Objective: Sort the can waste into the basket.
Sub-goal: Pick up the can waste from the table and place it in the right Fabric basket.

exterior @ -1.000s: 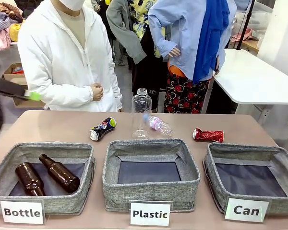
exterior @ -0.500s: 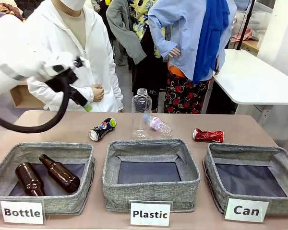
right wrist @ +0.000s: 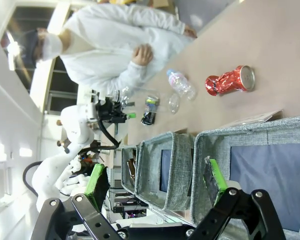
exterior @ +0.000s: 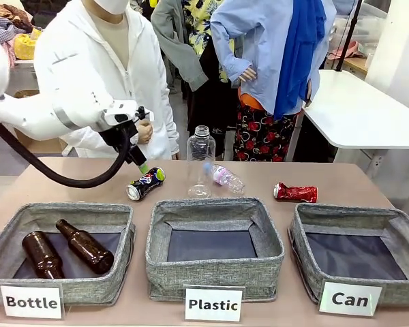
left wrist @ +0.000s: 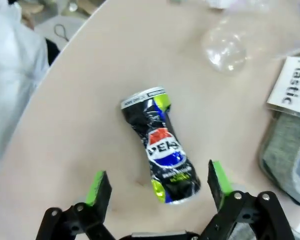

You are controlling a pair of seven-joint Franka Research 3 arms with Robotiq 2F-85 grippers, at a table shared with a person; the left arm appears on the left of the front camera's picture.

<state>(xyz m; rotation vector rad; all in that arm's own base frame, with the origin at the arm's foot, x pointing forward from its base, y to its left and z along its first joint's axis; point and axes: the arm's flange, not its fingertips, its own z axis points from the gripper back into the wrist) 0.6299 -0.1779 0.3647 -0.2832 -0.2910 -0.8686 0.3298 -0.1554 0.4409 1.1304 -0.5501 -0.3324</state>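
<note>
From the front you see the left gripper (exterior: 141, 164) hanging at centre left, just up-left of the Pepsi can (exterior: 146, 183), but not how its fingers stand. Your left wrist view settles that. There the left gripper (left wrist: 157, 182) is spread wide. The near end of the Pepsi can (left wrist: 159, 145) lies between the green pads (left wrist: 97, 186), close to the right-hand one, with a sliver of table showing between them. The right wrist view gives you the right gripper (right wrist: 156, 180), fingers also apart, hovering over the Can basket (right wrist: 202, 150). At its centre left it also catches the left arm (right wrist: 77, 125) from the side.

The Pepsi can lies on its side, dented at the waist. In the front view its long axis runs diagonally, with the silver top to the lower left and the yellow-green end to the upper right. The red can (exterior: 296, 193) lies crushed on its side at centre right, its long axis nearly level across the frame. It sits just behind the Can basket (exterior: 307, 262). Both cans are on the table, outside the basket.

The table (exterior: 68, 178) is tan. Three grey fabric bins line its near edge. The Bottle bin (exterior: 61, 208) at lower left holds two brown bottles (exterior: 85, 245), and the Plastic bin (exterior: 215, 204) is in the middle. A clear bottle (exterior: 201, 162) stands upright behind that one. A person (exterior: 102, 75) in white stands at the far side, with a white table (exterior: 368, 116) at upper right.
</note>
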